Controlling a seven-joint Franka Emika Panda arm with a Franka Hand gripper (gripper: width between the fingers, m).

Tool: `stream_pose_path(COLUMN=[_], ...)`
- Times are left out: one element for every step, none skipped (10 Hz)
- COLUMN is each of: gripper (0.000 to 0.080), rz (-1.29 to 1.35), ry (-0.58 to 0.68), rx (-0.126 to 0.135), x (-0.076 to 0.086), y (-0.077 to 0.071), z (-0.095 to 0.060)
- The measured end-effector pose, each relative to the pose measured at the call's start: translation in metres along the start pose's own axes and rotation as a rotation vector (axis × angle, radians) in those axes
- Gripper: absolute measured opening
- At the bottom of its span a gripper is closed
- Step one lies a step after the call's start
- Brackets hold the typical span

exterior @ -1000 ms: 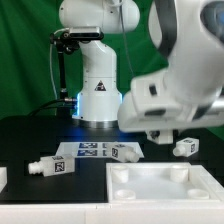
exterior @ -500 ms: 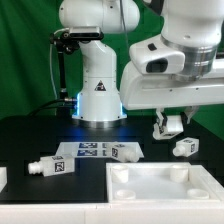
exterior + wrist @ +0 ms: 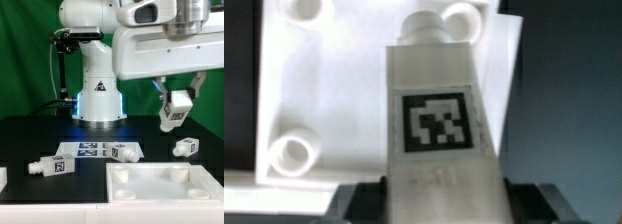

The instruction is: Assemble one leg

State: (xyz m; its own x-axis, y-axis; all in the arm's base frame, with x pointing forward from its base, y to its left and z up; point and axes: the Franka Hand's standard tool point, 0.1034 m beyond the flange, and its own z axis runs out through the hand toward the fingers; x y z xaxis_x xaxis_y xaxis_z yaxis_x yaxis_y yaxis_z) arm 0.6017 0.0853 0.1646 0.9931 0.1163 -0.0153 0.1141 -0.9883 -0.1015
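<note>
The end effector is clamped on a leg, one finger on each side of it. It holds the leg in the air, clear of the desk and slightly tilted, on the exterior view's right. In the wrist view the leg's tagged face points at the camera, and its far end sits over the panel, close to one of the round corner sockets; how high above it I cannot tell. The panel lies flat at the front of the desk.

Three more legs lie loose. One is just below the held leg, beyond the panel's far right corner. Another lies at the right end of the marker board. The third is well off to the exterior view's left. The arm's base stands behind the marker board.
</note>
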Motion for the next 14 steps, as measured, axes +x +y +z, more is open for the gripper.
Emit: stream_pose_path(gripper=[0.0287,0.0287,0.0287,0.0287,0.0287,0.0287,0.0287,0.0287,0.0287,0.0287,0.0287,0.0287,0.0287,0.0287], rz=[0.002,0.002,0.001,-0.005,-0.004,0.001,-0.002,-0.003,-0.003,-0.002,-0.004,-0.011,-0.014,-0.018], ry=[0.064,0.103,0.213,0.309,0.375,0.458,0.568,0.627,0.663,0.680,0.677,0.678,0.667,0.657], rx=[-0.009,-0.014,-0.027,-0.037,-0.041,-0.045,-0.055,-0.062,-0.068,-0.071,-0.070,-0.067,-0.063,-0.057], x=[0.000,0.001,0.011,0.018,0.028,0.041,0.050,0.049,0.049,0.049,0.048,0.045,0.042,0.041], y=[0.002,0.003,0.005,0.006,0.008,0.008,0.007,0.007,0.009,0.010,0.008,0.002,0.000,-0.005], z=[0.001,0.001,0.001,0.007,0.009,0.010,0.013,0.016,0.016,0.019,0.020,0.027,0.037,0.044])
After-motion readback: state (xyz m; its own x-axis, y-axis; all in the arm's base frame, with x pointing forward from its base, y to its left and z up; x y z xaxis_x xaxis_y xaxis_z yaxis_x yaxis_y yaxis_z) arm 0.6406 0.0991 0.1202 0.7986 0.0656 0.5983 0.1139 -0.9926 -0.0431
